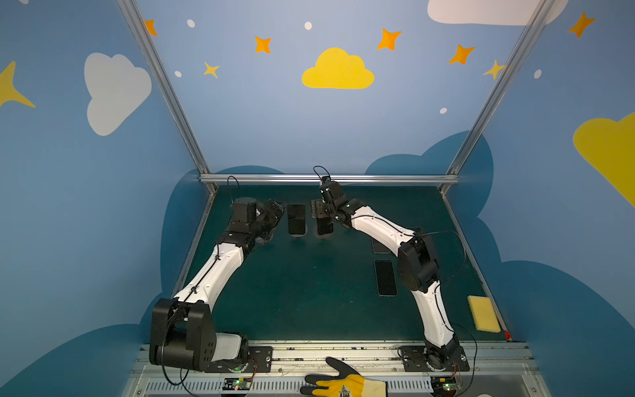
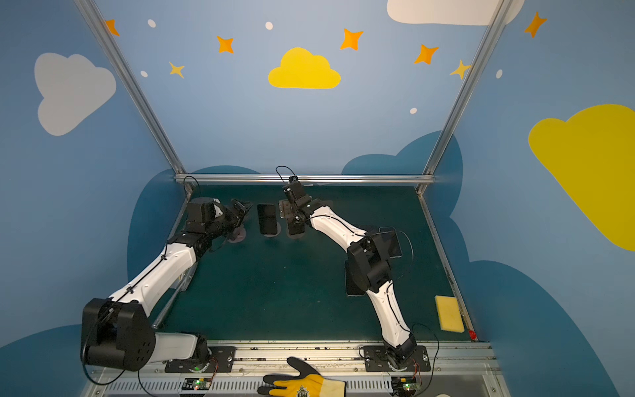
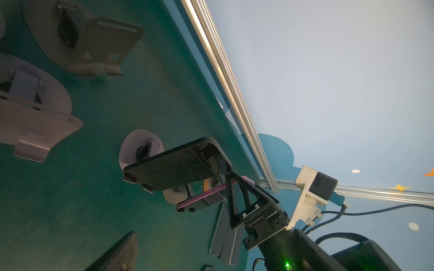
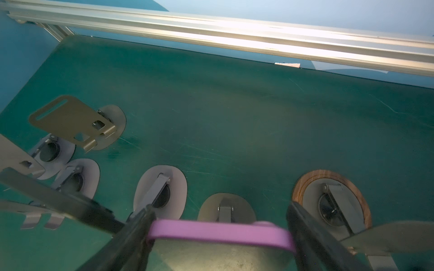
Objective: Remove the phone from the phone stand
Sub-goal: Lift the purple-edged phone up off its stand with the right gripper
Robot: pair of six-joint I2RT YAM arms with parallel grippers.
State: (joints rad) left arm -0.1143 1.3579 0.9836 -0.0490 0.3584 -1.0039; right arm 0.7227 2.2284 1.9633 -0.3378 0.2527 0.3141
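**A:** Where is the phone (image 4: 220,231) that must come off, and how does the right claw (image 4: 218,208) stand to it?

**B:** The phone, in a purple case, leans on its phone stand (image 4: 226,201) at the back of the tabletop (image 1: 309,302). The right claw is directly over its top edge, with its fingers (image 4: 305,232) one at each long side. The top edge runs from finger to finger, so the long axis points up toward the wrist, leaned back a little.

**A:** Do they pinch it?

**B:** They seem to touch both sides, but I cannot tell if they already press.

**A:** Then I judge the way out is upward along that axis. What is near?

**B:** A black phone (image 1: 296,220) stands on the next stand, just beside, toward the left arm. Beyond it is the left claw (image 1: 276,208), spread and empty, farther from the task's phone than the right one. Empty stands (image 4: 72,119) are behind and do not block the way up.
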